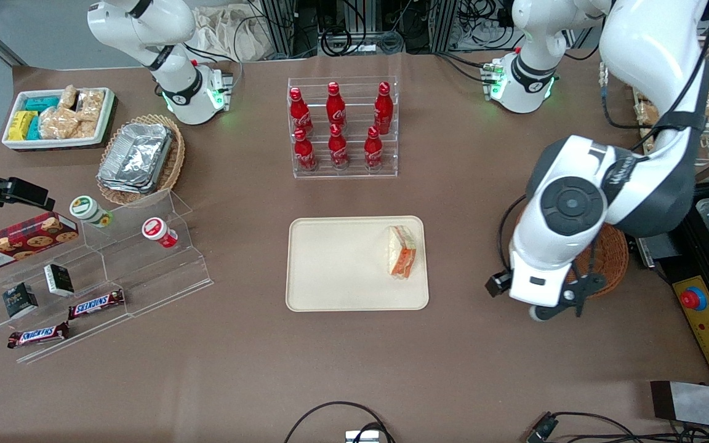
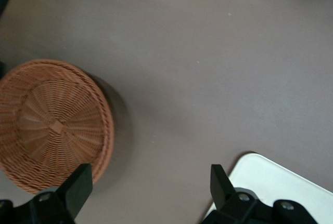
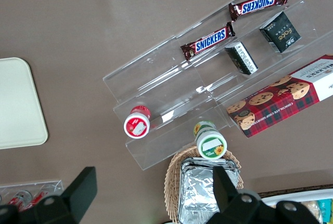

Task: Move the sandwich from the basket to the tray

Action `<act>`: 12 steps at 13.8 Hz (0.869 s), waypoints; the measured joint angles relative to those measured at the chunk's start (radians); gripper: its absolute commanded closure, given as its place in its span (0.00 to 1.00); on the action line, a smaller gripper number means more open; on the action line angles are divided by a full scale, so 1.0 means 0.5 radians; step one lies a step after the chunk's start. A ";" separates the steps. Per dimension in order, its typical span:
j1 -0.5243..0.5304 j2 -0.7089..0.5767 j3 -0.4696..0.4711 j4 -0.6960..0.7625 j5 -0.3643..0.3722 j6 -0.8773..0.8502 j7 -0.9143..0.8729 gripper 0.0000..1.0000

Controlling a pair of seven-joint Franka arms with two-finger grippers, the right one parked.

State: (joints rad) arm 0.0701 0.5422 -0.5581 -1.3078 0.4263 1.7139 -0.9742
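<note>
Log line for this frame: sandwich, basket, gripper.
sandwich: on tray, edge nearest basket | basket: empty | gripper: jaws open, holding nothing, above bare table between basket and tray

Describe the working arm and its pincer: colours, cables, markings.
The left arm has glossy white shells, dark grey joints, a black round joint cap and a black cable along it. Its base glows green. The pincer, between basket and tray, has black fingers.

Left arm bent sharply at the elbow, wrist pointing down. Gripper (image 2: 148, 193) hangs well above the table with fingers (image 2: 78, 187) spread wide, holding nothing
</note>
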 measured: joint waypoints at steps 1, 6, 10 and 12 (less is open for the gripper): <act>-0.003 -0.047 0.078 0.000 -0.077 -0.020 0.119 0.00; -0.079 -0.271 0.539 -0.015 -0.395 -0.144 0.711 0.00; -0.110 -0.425 0.715 -0.107 -0.459 -0.178 1.024 0.00; -0.111 -0.511 0.761 -0.148 -0.464 -0.237 1.153 0.00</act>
State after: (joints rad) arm 0.0145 0.2867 -0.1777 -1.3815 0.1944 1.5954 -0.3976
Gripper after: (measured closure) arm 0.000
